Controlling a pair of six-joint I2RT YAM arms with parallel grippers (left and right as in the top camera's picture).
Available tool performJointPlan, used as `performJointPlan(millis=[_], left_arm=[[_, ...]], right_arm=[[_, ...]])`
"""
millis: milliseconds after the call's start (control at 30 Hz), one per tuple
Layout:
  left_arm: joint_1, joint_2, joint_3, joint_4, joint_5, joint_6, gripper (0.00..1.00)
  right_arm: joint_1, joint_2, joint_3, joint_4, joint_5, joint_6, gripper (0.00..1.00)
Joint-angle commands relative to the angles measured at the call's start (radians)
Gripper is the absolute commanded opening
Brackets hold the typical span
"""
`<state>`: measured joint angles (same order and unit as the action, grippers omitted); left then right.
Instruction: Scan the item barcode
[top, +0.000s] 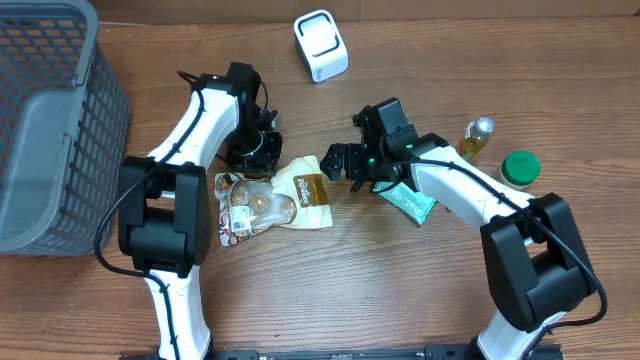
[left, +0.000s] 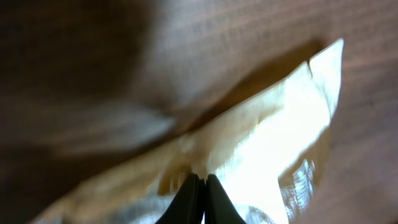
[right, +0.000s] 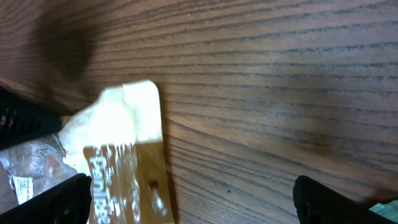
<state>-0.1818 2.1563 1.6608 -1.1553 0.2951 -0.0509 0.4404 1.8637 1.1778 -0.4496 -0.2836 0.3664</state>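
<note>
On the table (top: 400, 290) between the arms lies the snack bag (top: 290, 195), left gripper (top: 262, 152) pinched on its upper edge, right gripper (top: 342, 172) wide open beside it; lift gently, without tearing, toward the scanner (top: 320, 45).

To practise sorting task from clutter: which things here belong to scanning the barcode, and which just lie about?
Job: snack bag, pinched by the shut left gripper; open right gripper; white box, probably the scanner.
Lying about: grey basket, teal packet, bottle, green lid.
</note>
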Motion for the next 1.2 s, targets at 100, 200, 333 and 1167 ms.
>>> performJointPlan(millis=[100,200,333,1167], left_arm=[[0.028,-0.085,0.117,-0.156,0.004,0.012,0.04],[0.039,-0.109,0.117,-0.216,-0.09,-0.029,0.04],[0.046,-0.108,0.106,-0.29,-0.262,-0.134,0.04],[0.044,-0.108,-0.237,0.031,-0.359,-0.196,0.04]], right_arm=[[0.001,-0.005,0.014,0.078,-0.102,0.004,1.0],[-0.002,-0.005,0.014,0.094,-0.153,0.004,1.0],[0.01,-0.005,0.013,0.049,-0.15,0.004,1.0],[0.084,0.076,-0.001,0.042,-0.135,0.0,1.0]])
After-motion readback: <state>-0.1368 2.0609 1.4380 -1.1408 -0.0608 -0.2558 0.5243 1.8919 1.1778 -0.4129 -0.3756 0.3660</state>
